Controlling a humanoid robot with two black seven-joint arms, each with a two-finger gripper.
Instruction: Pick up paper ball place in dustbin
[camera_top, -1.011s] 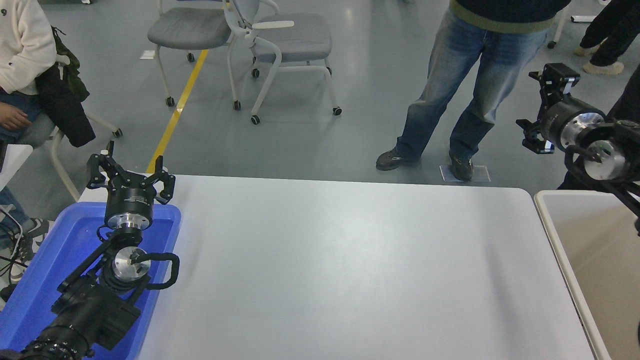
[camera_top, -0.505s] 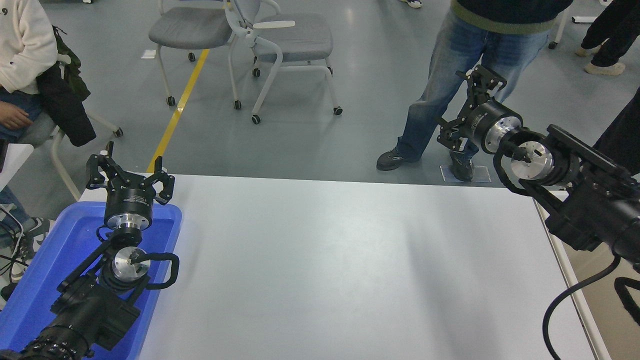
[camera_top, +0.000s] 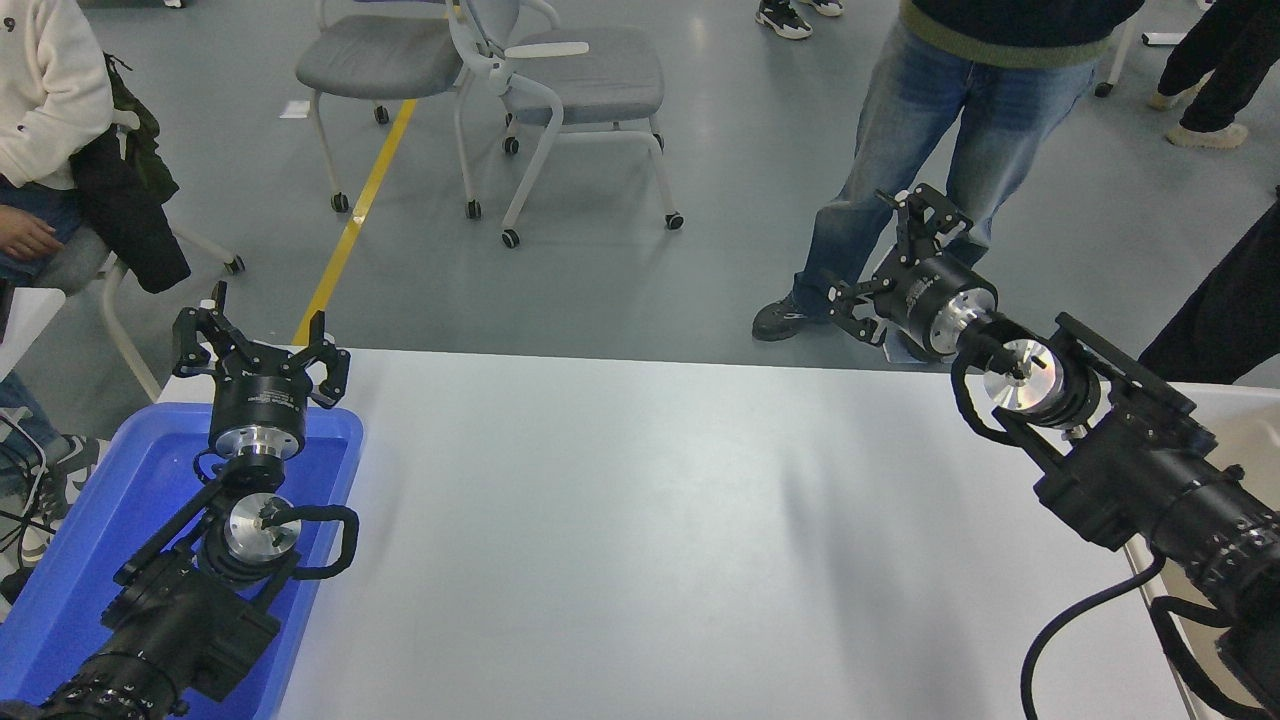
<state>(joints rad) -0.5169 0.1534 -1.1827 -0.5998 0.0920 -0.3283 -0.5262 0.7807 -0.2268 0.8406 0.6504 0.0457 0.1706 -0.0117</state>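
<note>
the right gripper (camera_top: 890, 262), matte black on a brushed-metal wrist, hangs past the far edge of the smooth white tabletop (camera_top: 640, 540) near its far right corner, fingers spread and holding nothing. the left gripper (camera_top: 258, 345), fingers likewise apart, sits over the far end of the glossy blue tub (camera_top: 80, 560) at the left edge. the cream dustbin (camera_top: 1235, 425) by the right edge is mostly hidden behind the right arm. the paper ball cannot be seen anywhere.

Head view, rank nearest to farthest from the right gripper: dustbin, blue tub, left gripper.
From the right gripper:
1. dustbin, at the table's right edge, behind the right arm.
2. left gripper, parked far left.
3. blue tub, lower left, under the left arm.
</note>
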